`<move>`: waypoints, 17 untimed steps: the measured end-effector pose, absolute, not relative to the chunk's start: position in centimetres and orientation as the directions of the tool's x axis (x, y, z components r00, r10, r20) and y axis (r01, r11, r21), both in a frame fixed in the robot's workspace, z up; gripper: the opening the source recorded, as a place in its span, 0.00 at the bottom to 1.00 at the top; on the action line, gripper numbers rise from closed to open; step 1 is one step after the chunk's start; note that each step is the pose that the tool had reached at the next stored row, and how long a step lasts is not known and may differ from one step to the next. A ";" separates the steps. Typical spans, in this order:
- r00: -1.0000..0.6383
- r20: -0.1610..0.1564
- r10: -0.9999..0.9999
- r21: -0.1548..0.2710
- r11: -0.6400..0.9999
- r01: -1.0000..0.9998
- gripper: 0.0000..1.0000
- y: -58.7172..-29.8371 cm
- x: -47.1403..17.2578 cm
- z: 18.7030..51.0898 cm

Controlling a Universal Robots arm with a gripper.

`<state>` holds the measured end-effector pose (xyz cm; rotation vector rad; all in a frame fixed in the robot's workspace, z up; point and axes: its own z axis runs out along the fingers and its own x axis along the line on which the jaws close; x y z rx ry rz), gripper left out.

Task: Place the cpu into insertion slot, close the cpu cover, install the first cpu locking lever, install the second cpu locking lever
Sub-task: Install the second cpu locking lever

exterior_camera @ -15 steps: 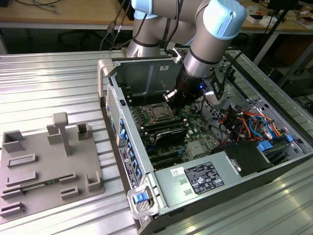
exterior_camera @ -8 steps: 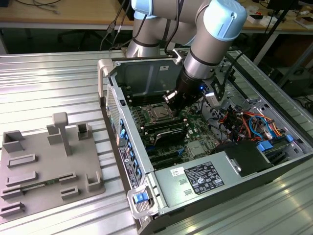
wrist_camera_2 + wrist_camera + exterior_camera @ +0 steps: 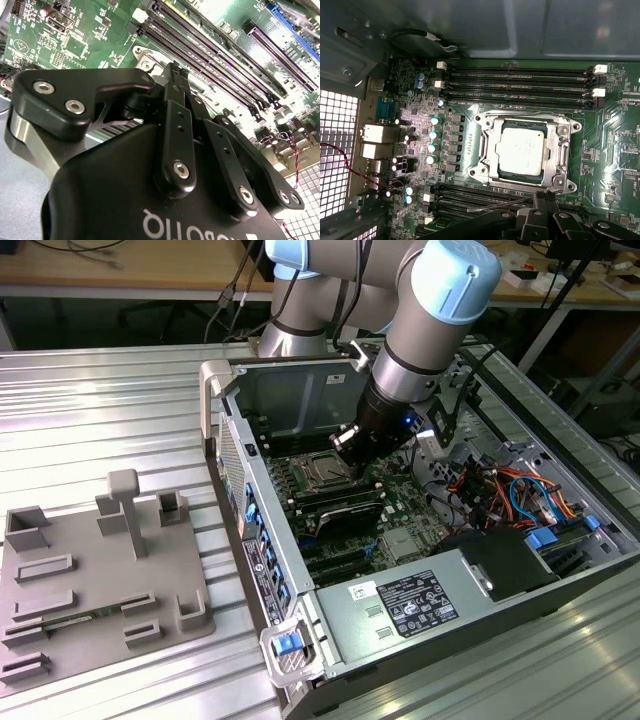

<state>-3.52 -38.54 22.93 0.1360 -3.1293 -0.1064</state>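
**Insp. A:** While the arm hangs inside the open PC case (image 3: pixel 420 540) on the bench (image 3: pixel 120 390), status of the cpu (image 3: pixel 521 150)?

**Insp. B:** Seated flat in the insertion slot (image 3: pixel 492 172) on the green motherboard (image 3: pixel 610 150). The cpu cover (image 3: pixel 559 150) lies down around it, silver frame w/ chip top showing through the hollow centre. A thin wire locking lever (image 3: pixel 495 206) runs along the slot's edge nearest the claw; whether it's latched, can't tell.

**A:** Claw (image 3: pixel 175 75)?

**B:** Narrow. In the second wrist view the fingertips sit drawn together, nothing visible between them, poised just over the socket's corner beside the memory slots (image 3: pixel 220 65).

**A:** Handling?

**B:** My judgement: chip is light, rigid, fragile underneath, so edges only. Lever is springy stiff wire, slippery; best taken near its free bent end.

**A:** View differences?

**B:** First wrist view gives the whole socket from above, cpu & frame. Second wrist view gives finger closure, but the socket is mostly hidden behind the claw body. Exterior view gives the arm's (image 3: pixel 420 330) reach into the case, plus the grey fixture tray (image 3: pixel 100 570) well apart on the exterior view's left.
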 end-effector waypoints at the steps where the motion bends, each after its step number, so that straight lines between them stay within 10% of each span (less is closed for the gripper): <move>1: -0.996 0.005 -0.087 0.068 0.994 -0.086 0.11 -38.5 -3.5 22.9; 17: -0.996 0.005 -0.087 0.068 0.994 -0.086 0.11 -38.5 -4.5 22.9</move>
